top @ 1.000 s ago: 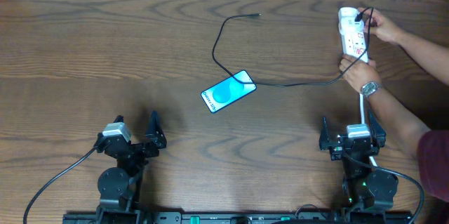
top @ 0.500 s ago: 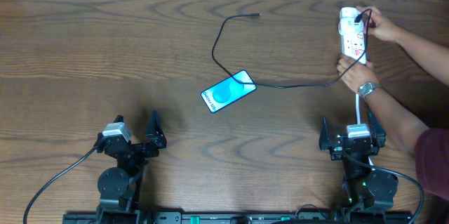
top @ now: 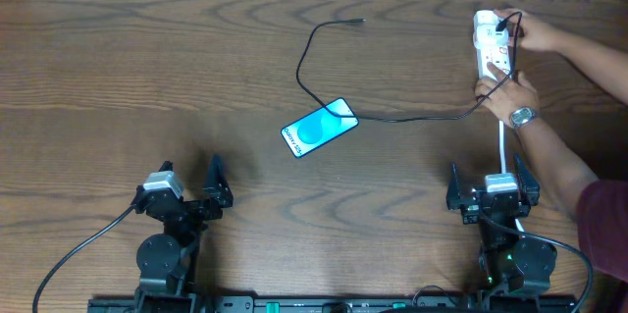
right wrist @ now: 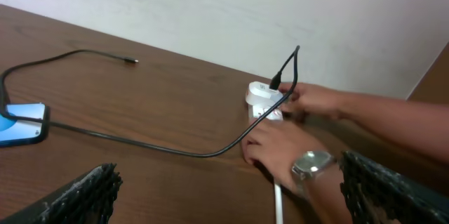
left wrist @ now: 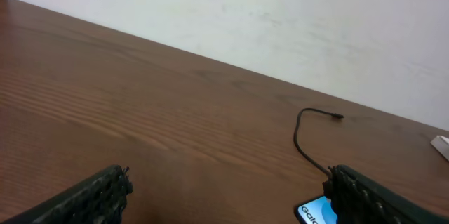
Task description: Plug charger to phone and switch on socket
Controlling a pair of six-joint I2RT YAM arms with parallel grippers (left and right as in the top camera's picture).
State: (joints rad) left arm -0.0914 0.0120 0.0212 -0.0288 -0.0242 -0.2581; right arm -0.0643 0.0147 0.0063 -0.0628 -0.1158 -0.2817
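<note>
The socket, a white power strip, lies at the table's far right, with two human hands on it. The hand with a wristwatch presses its near end, and the other hand is at its far end. There the charger's black plug stands on the strip; whether it is fully seated cannot be told. The charger's cable runs left past the phone's corner and loops to its connector tip, which lies free, well apart from the phone. The phone lies screen-up mid-table, ahead of and between both arms.

The left gripper and the right gripper both hang spread wide and grasp nothing. The socket is straight ahead of the right gripper, and its white cord runs back beneath that gripper.
</note>
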